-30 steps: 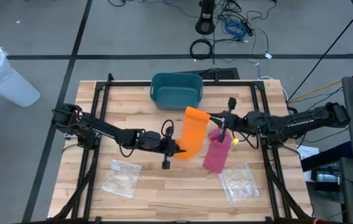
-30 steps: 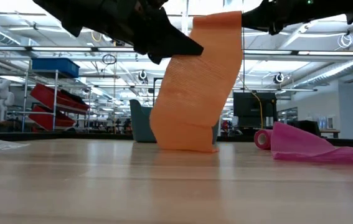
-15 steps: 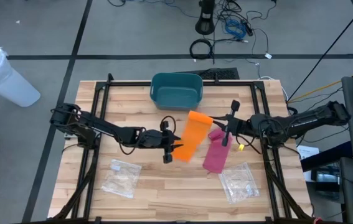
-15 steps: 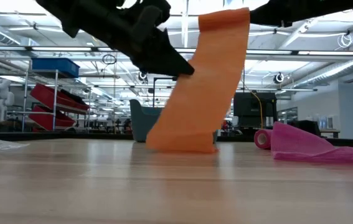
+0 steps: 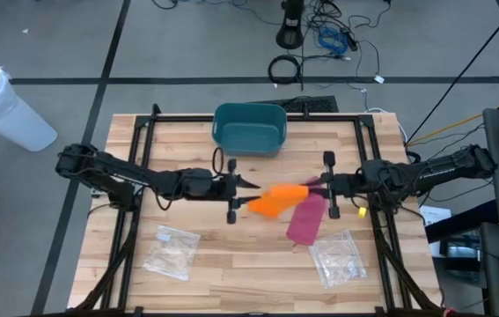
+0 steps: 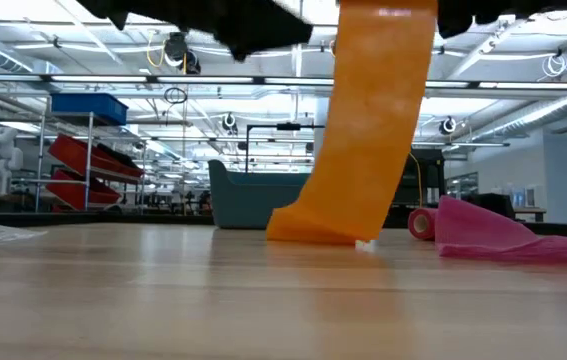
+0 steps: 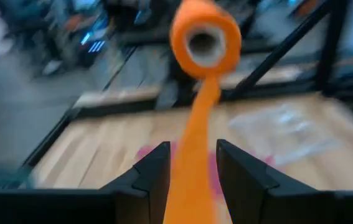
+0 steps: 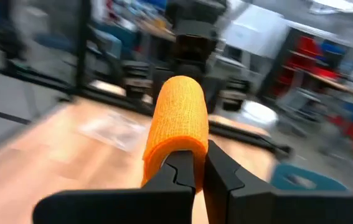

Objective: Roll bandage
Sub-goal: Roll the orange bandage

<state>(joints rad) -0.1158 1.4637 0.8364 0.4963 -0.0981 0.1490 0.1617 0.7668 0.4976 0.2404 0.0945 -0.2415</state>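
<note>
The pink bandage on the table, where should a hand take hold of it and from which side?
Take the pink bandage at its rolled end, which is firm and round; the rest lies loose and flat on the table. Come from above with the fingers across the roll, probably with the right hand, which is nearest but shut on the orange bandage.

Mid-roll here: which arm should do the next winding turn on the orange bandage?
Probably the right. The right gripper has its jaws clamped on the rolled end of the orange bandage, so turning it would wind the strip. The left gripper is open just short of the loose strip, better placed to keep tension.
</note>
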